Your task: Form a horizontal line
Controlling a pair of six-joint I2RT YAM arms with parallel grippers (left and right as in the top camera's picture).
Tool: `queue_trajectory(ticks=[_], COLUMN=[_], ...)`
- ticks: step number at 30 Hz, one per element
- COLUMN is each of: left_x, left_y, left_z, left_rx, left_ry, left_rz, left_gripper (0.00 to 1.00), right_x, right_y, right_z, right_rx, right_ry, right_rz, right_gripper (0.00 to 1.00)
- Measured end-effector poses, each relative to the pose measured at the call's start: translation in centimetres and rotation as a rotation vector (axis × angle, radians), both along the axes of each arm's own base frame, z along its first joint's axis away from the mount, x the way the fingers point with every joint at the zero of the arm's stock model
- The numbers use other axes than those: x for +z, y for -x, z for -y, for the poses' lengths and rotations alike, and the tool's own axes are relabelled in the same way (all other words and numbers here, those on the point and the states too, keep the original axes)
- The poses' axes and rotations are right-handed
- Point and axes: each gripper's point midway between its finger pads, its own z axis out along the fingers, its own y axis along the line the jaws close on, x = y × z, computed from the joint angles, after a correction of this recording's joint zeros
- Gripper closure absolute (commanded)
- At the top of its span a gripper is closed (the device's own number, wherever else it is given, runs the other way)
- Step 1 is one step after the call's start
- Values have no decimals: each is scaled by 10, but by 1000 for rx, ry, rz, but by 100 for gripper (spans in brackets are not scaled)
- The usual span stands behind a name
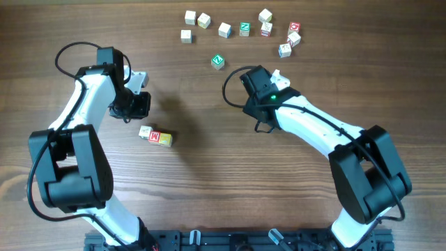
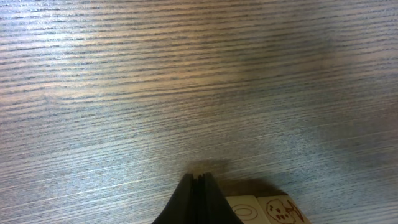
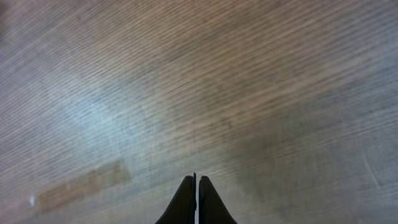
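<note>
Left-centre of bench (image 1: pixel 209 181): pale cube (image 1: pixel 145 131), red-M cube (image 1: pixel 155 136), yellow cube (image 1: pixel 165 140) touching in row, slight slant. Line judged formed; straightening perhaps left. Left pincer (image 2: pixel 198 182) together, empty, just beside row. Right pincer (image 3: pixel 196 180) together, well apart.

The counter (image 1: pixel 209 181) is wood with a fine straight grain and a low sheen. The three letter cubes (image 1: pixel 155 137) are pale matt wood with painted faces. The left gripper (image 2: pixel 198 180) and right gripper (image 3: pixel 195 180) are matt black.

A pale cube (image 1: pixel 145 131), a red-M cube (image 1: pixel 155 136) and a yellow-faced cube (image 1: pixel 166 140) are set touching in a slightly slanted row, near the left gripper (image 1: pixel 132 111).
</note>
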Motion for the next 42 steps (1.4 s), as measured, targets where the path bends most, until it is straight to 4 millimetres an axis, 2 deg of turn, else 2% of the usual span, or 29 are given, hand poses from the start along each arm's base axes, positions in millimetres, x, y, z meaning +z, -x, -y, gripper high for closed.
queue_trajectory(ticks=[3,17,24,42], left_x=[0,0,-13,-14], left_y=[0,-10,-1,12], left_z=[0,7,9,10], left_rx=[0,-4,-4,-3], left_ry=[0,43,49,55], left_rz=[0,46,31,-23], left_gripper=[96,96,96,96], right_x=[-9,-9,-8,-8], right_y=[5,2,2,1], right_z=[7,8,8,8], right_rx=[-7,-13,-13,-13], right_ry=[21,27,27,26], right_rz=[1,17,18,19], right_gripper=[96,95,95,95])
